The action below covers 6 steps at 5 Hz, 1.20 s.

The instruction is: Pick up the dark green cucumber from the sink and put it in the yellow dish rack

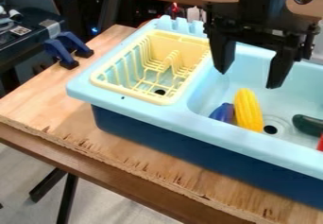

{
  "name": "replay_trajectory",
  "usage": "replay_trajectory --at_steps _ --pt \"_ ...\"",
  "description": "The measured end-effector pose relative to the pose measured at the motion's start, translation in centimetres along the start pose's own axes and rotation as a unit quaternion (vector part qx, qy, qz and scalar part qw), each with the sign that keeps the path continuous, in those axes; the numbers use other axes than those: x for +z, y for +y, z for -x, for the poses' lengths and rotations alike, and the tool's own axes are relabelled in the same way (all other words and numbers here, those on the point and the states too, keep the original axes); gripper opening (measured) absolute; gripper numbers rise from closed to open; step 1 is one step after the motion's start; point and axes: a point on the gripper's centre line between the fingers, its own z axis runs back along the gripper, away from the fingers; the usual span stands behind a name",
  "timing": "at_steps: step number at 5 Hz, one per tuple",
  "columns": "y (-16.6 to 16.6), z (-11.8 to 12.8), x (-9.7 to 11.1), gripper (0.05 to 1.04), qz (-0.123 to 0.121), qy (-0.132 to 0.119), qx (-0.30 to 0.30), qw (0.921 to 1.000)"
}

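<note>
fingers [279, 68] hang spread above the sink [221, 131], holding nothing

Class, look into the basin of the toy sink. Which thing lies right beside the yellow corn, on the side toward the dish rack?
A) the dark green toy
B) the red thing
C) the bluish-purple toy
C: the bluish-purple toy sits right next to the yellow corn on the dish rack side, while the dark green toy lies past the drain hole.
</note>
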Motion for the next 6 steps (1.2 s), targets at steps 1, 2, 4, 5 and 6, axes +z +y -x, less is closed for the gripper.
replay_trajectory --at_steps 1,2,4,5,6 --pt "-0.2 0.3 -1.3 1.006 -0.001 0.022 -0.008 0.9997" --pt "-1.5 -1.8 -3.2 1.005 0.094 0.033 -0.112 0.9887" --pt "-2.6 -4.6 -3.1 1.005 0.106 0.074 -0.233 0.9639" --pt "-2.8 -5.3 -3.8 1.005 0.112 0.108 -0.295 0.9428" --pt "-3.1 -4.5 -5.5 1.005 0.152 0.077 -0.366 0.9149"
